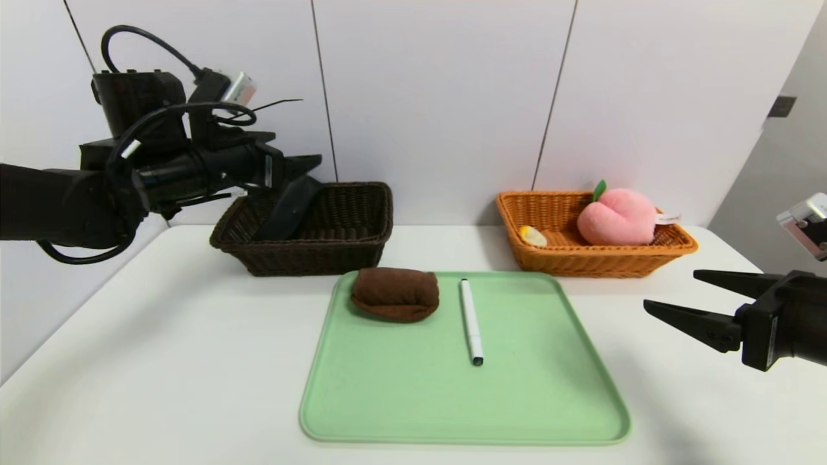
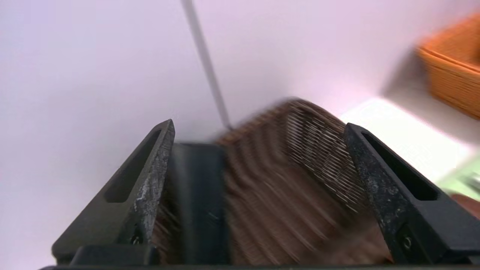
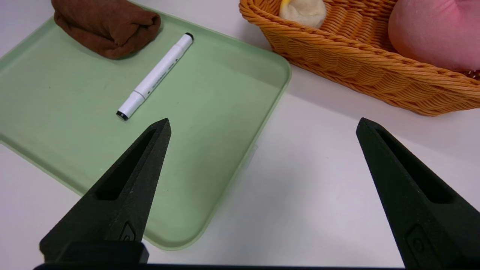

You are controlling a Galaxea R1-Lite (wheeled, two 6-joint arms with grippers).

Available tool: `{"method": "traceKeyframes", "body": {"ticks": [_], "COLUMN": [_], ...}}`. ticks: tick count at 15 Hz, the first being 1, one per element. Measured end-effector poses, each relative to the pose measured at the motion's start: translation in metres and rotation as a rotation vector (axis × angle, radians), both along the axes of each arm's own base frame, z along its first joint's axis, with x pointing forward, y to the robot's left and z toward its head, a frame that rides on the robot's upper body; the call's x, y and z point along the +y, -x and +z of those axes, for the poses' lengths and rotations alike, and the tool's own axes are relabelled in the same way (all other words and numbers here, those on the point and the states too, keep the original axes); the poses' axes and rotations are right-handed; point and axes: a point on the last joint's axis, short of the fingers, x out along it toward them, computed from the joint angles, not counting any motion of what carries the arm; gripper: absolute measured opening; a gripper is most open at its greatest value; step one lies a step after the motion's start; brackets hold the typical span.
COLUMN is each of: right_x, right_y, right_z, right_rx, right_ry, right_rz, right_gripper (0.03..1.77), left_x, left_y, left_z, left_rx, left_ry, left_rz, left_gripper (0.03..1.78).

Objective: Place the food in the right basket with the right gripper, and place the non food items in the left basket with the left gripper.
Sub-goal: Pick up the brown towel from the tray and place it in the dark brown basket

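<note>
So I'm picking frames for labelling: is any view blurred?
Left wrist view: dark basket and black pouch are streaked, fingers sharp. Head view: crisp. Right wrist view: crisp, marker print nearly readable.

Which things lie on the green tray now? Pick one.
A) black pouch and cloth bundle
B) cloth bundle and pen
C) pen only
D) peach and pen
B: the brown cloth bundle and the white pen lie on the tray; the peach sits in the orange basket, the pouch in the dark basket.
</note>
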Motion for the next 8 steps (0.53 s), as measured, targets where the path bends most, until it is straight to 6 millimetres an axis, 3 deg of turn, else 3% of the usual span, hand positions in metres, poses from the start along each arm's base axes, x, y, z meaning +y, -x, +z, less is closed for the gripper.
{"method": "traceKeyframes", "body": {"ticks": [4,8], "right_x": [0.0,0.0], "right_y": [0.0,0.002], "right_z": [-0.001,-0.004], "right_rx": [0.005,0.012], "right_ry": [-0.001,-0.001], "right_rz": [-0.001,-0.001], "right_gripper": [1.71,1.71], "left_x": [-0.04,-0.062], "left_y": [0.048,0.07], "left_z": [-0.008,-0.028], "left_rx": [0.157,0.171], "left_ry": [-0.041,-0.105], "left_rz": [-0.187,-0.285], "left_gripper": [1.64,1.67]}}
